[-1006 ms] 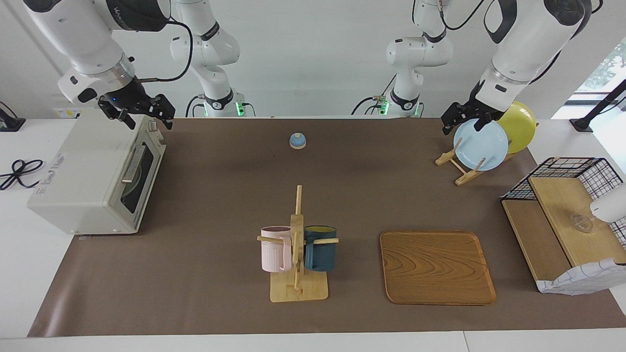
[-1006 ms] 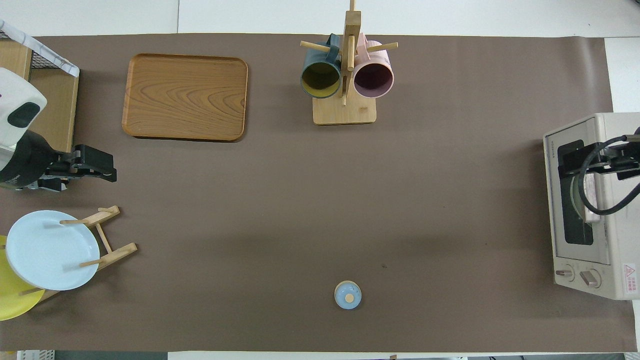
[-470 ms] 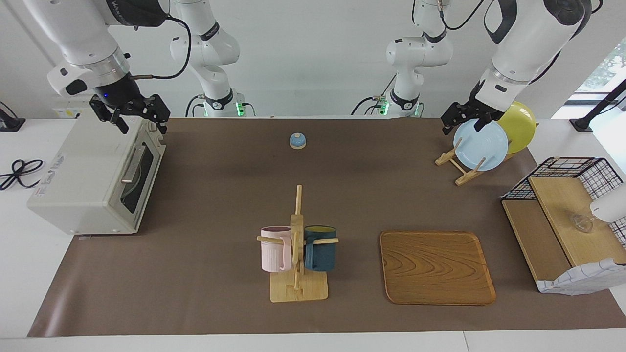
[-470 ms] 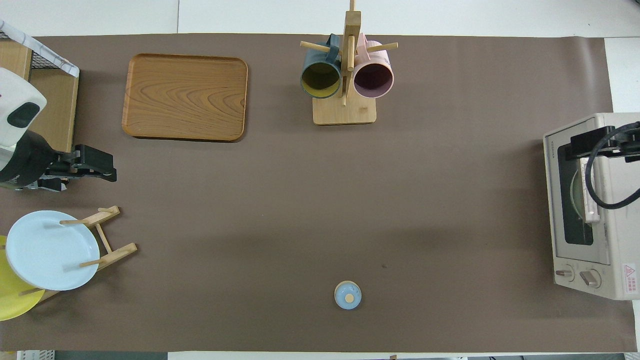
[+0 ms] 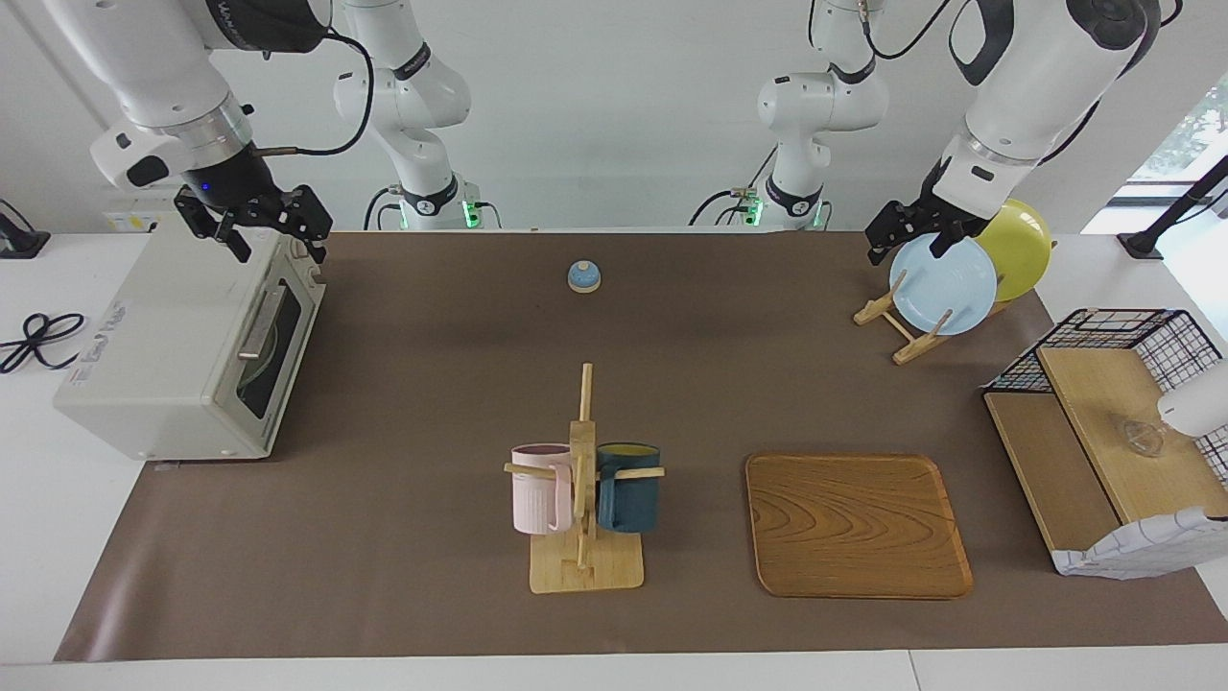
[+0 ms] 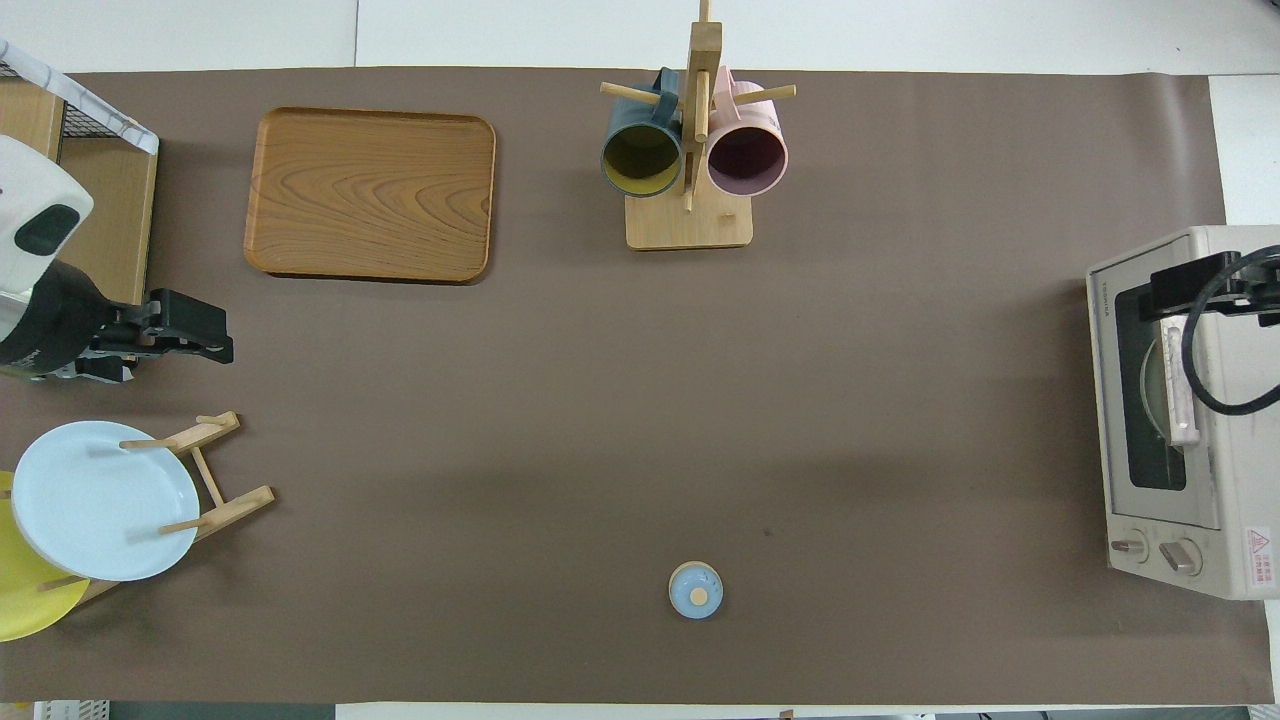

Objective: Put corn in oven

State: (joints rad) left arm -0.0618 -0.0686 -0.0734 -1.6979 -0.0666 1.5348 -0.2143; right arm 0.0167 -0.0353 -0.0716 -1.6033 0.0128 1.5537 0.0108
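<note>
The off-white oven [image 5: 163, 355] stands at the right arm's end of the table with its dark glass door shut; it also shows in the overhead view [image 6: 1235, 480]. Something round and pale shows through the glass. The corn is not in view in either view. My right gripper [image 5: 278, 242] hangs open and empty over the oven's top edge above the door, and shows in the overhead view [image 6: 1195, 285] too. My left gripper [image 5: 909, 250] waits open and empty over the plate rack [image 5: 907, 331], and also shows in the overhead view [image 6: 205, 335].
A mug tree [image 5: 583, 499] with a pink and a dark blue mug stands mid-table, a wooden tray [image 5: 854, 526] beside it. A small blue bell [image 5: 583, 276] lies near the robots. A blue plate [image 5: 945, 285] and a yellow plate [image 5: 1022, 245] stand in the rack. A wire basket shelf [image 5: 1103, 422] stands at the left arm's end.
My right gripper has risen a little and drawn back from the oven door over the oven's top. The left arm has not moved.
</note>
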